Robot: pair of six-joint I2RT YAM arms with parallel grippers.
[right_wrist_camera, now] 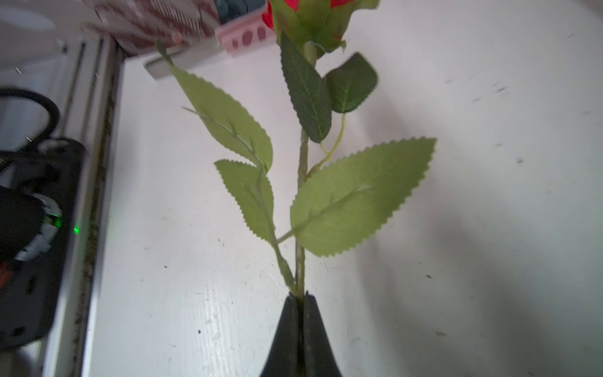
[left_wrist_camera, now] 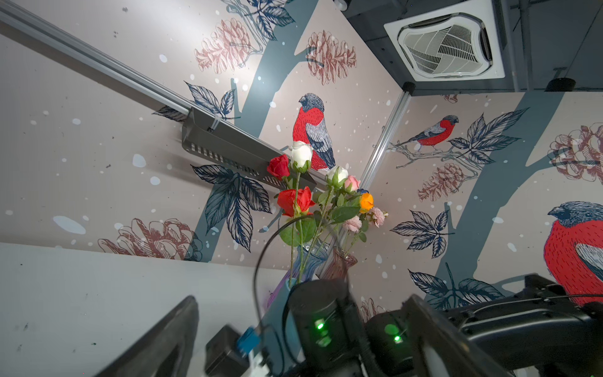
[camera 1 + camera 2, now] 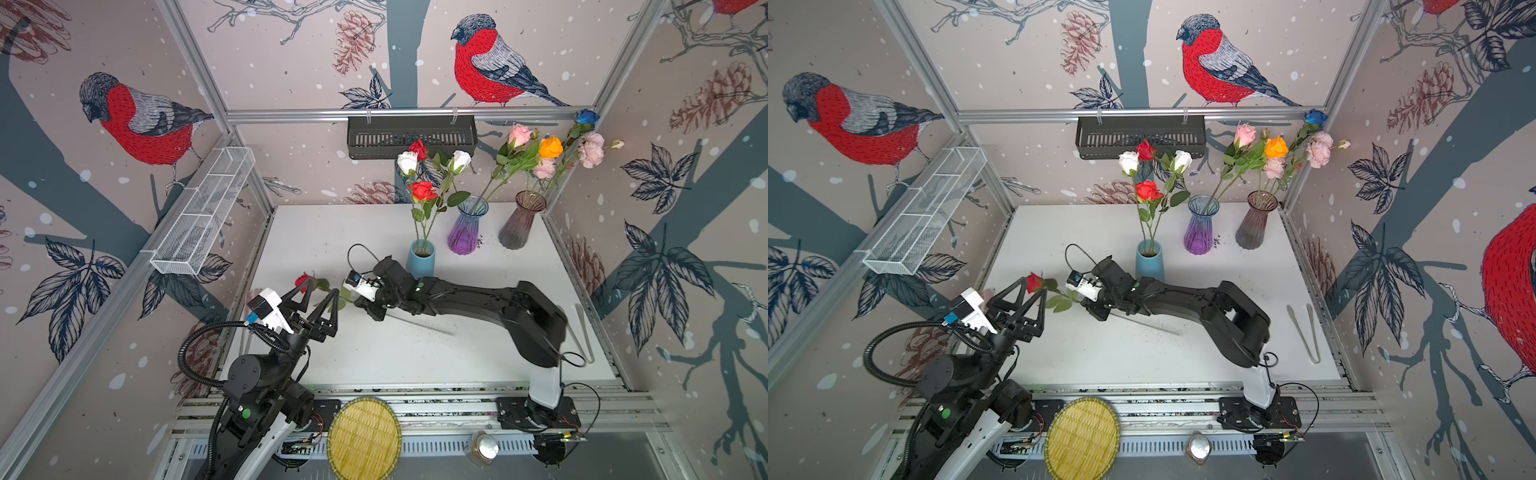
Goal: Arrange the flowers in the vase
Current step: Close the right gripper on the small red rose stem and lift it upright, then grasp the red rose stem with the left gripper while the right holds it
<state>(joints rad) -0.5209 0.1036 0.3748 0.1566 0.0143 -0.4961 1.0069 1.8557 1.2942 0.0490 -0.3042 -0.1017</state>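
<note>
At the left edge of the table point(image 3: 415, 357), my left gripper point(image 3: 318, 297) stands with its jaws spread wide, gripping nothing; the red rose point(image 3: 303, 281) has its bloom just between the two fingertips in the top right view. Just to the right, my right gripper point(image 1: 300, 302) is pinched tight on that rose's stem point(image 1: 301, 209), below the leaves, and the bare end of the stem runs on behind it over the table. Behind my right arm stands the blue vase point(image 3: 421, 258) with red and white roses in it. Further right stand the purple vase point(image 3: 467, 226) and the brown vase point(image 3: 521, 222), with pink, orange and blue flowers point(image 3: 550, 147) leaning toward the right wall. Near the right edge lie tongs point(image 3: 1306, 332).
</note>
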